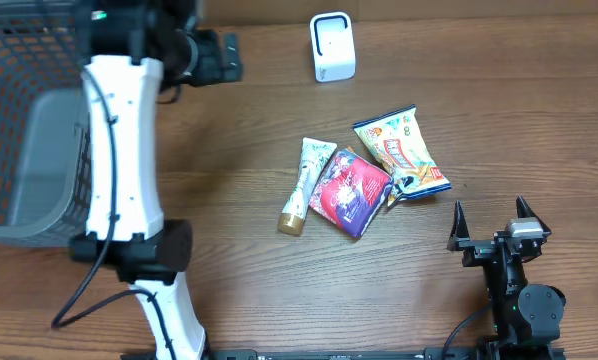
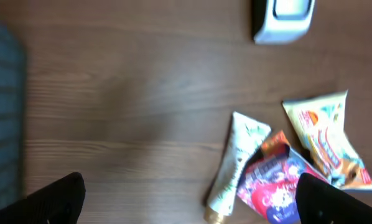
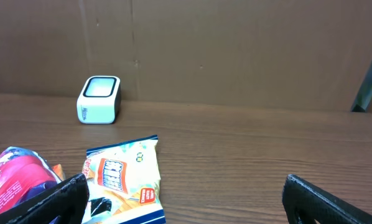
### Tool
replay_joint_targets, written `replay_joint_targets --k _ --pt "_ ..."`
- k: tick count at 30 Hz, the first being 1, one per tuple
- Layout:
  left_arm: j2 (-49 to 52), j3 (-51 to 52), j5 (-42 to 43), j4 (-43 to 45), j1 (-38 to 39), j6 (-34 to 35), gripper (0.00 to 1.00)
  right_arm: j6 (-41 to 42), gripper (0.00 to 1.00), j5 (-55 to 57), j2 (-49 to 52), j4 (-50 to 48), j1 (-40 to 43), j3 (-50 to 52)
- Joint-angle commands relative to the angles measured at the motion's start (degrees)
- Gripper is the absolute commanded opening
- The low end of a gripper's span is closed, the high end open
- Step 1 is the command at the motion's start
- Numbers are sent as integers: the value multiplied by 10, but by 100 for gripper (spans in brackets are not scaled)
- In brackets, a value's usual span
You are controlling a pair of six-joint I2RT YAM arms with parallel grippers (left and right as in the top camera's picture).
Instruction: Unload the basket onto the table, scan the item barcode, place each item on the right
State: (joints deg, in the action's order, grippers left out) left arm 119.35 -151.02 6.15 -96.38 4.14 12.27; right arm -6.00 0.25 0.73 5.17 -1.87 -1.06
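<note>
On table [image 1: 239, 150]: 1 scanner [image 1: 332, 47] | 1 tube [image 1: 307, 185] | 2 snack packets [image 1: 351, 192] [image 1: 403, 152] | left gripper [image 2: 189, 190], right gripper [image 1: 489, 212]: released, empty

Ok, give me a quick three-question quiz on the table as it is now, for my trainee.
1. True or false: the left gripper and the right gripper are both open and empty.
2. Which item lies between the white tube and the yellow snack bag? A: the red pouch; B: a can; C: a box.
3. How many items lie grouped on the table near the white barcode scanner?
Key: 1 true; 2 A; 3 three.
</note>
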Motion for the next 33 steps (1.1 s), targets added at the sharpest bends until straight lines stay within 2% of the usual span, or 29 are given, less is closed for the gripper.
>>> replay_joint_targets --k 1,10,15,22,25,33 --pt "-36 -13 -2 -4 -23 -20 100 0 100 1 -5 -3 3 6" --pt "-135 11 -8 -4 -63 -20 100 0 100 1 -5 -3 3 6" --pt "-215 93 -9 -4 -80 -17 100 0 100 1 -5 -3 3 6" --pt "-333 209 -8 -4 -136 21 100 0 100 1 -5 -3 3 6" --pt "-365 223 -9 -4 -153 41 100 0 100 1 -5 -3 3 6" --pt "-403 231 -18 -4 -155 40 100 -1 100 1 -5 -5 3 6"
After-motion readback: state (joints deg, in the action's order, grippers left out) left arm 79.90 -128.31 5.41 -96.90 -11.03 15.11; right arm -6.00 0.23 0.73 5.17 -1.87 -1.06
